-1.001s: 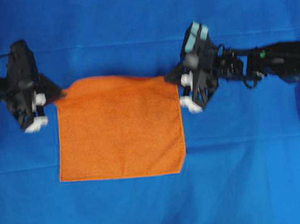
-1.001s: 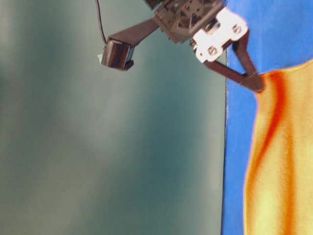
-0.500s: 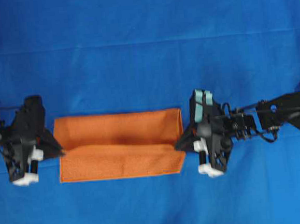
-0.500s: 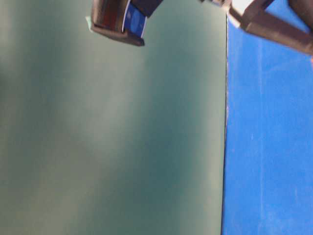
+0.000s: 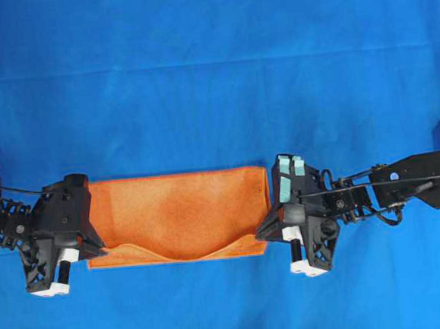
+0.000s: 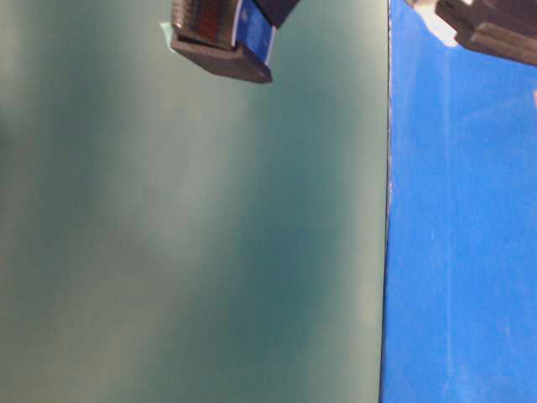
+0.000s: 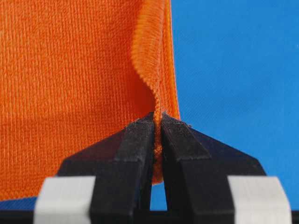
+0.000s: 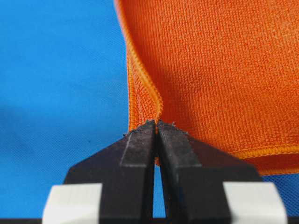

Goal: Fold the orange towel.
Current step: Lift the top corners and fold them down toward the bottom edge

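The orange towel (image 5: 180, 215) lies folded in half on the blue cloth, a wide strip whose upper layer sags in the middle along the near edge. My left gripper (image 5: 99, 250) is shut on the towel's near left corner; in the left wrist view the hem (image 7: 158, 105) is pinched between the black fingers (image 7: 135, 144). My right gripper (image 5: 265, 231) is shut on the near right corner; the right wrist view shows the towel (image 8: 219, 65) with its hem clamped at the fingertips (image 8: 175, 140). The towel is out of the table-level view.
A large blue cloth (image 5: 213, 73) covers the table and shows in the table-level view (image 6: 461, 252) beside a dull green wall (image 6: 185, 235). A wrist camera block (image 6: 220, 38) hangs at that view's top. Both arms stretch in from the sides.
Both grippers carried the towel's far edge toward the near edge, folding it in half. In the last half second they moved lower, bringing the upper layer over the near edge.
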You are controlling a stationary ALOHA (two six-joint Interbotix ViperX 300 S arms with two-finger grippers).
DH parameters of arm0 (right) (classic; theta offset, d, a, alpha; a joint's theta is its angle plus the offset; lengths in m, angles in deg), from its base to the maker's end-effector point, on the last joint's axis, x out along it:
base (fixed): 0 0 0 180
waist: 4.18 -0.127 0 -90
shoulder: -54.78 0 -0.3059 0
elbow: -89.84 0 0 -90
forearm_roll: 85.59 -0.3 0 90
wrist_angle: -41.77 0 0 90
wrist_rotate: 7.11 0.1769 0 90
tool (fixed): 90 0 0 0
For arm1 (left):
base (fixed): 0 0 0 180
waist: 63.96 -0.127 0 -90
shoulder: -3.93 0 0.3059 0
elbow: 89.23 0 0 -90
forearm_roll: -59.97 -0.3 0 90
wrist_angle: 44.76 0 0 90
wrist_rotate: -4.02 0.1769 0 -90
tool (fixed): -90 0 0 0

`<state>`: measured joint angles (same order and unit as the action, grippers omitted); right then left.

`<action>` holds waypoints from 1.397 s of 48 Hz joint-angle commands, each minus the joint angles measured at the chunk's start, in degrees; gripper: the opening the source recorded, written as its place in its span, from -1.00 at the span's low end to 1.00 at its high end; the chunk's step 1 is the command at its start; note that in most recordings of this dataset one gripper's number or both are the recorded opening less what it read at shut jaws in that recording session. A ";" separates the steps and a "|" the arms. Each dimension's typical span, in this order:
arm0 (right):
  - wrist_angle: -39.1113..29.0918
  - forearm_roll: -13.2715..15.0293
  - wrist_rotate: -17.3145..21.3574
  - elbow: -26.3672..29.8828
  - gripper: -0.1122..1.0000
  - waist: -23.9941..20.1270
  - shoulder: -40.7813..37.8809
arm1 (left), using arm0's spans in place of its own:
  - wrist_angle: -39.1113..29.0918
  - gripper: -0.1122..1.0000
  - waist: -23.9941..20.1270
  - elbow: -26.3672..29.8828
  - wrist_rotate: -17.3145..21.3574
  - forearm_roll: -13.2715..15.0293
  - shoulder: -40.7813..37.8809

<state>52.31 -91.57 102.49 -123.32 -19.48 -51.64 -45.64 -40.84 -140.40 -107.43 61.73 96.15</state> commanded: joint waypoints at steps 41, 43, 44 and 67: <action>-0.35 1.93 -2.55 -2.37 0.35 7.82 7.21 | -1.41 0.62 -6.86 -0.62 4.75 -0.09 8.70; -0.35 1.93 -2.90 -2.64 0.35 9.14 7.38 | -1.41 0.62 -8.26 -0.97 5.54 -0.18 9.14; -0.35 1.93 -2.99 -2.64 0.35 9.76 7.38 | -1.41 0.62 -8.96 -1.14 5.89 -0.18 9.32; -3.16 2.64 -3.87 -0.88 0.35 13.89 3.34 | -1.67 0.62 -16.61 -2.72 10.72 -0.18 5.62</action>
<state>49.06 -89.02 98.71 -125.43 -6.29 -47.86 -47.57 -56.14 -143.22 -96.88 61.64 102.47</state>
